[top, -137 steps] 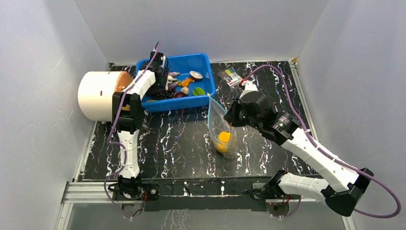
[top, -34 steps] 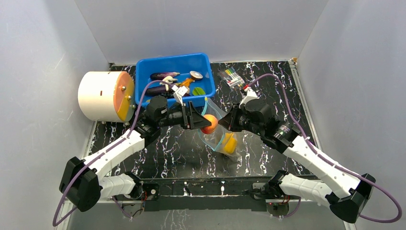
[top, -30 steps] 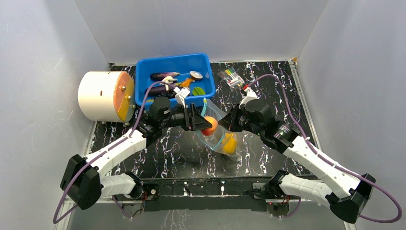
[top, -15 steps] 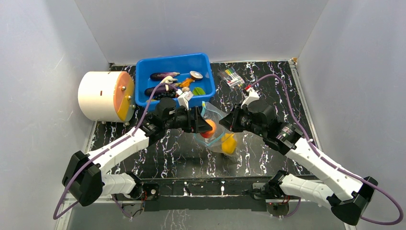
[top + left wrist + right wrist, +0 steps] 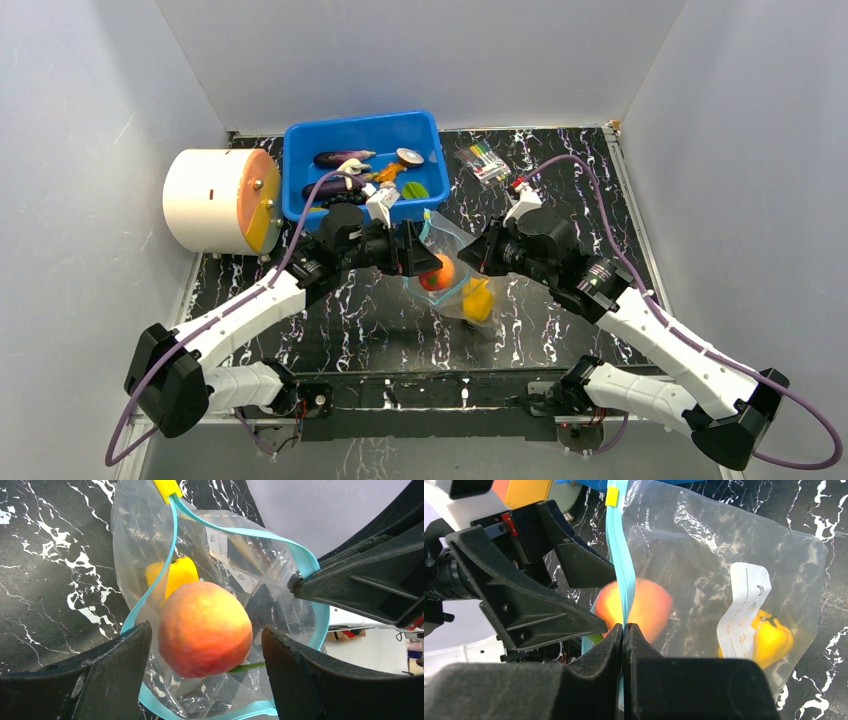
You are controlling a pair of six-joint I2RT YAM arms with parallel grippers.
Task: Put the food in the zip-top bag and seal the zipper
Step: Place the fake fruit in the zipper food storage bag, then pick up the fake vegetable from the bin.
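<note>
Zip-top bag: near the centre of the table, just in front of the near right corner of the blue bin. The mouth is raised and gapes toward the left arm. The bottom points toward the near edge.
Zipper: unsealed. In the left wrist view the two teal strips bow apart into a loop. A yellow tab sits at one end.
Right gripper: jaws pressed together, pinching one strip of the zipper and holding the mouth up.
Left gripper: at the bag mouth. Jaws spread, with a narrow gap on each side of the peach.
Peach: orange-red, between the left jaws, framed by the zipper loop.
Yellow pepper: inside the bag, near its bottom.
Remaining food: purple eggplant, green slice and other pieces in the blue bin at the far edge.
White cylinder: on its side at the left edge, beside the bin.
Marker packet: near the far edge, right of the bin.
</note>
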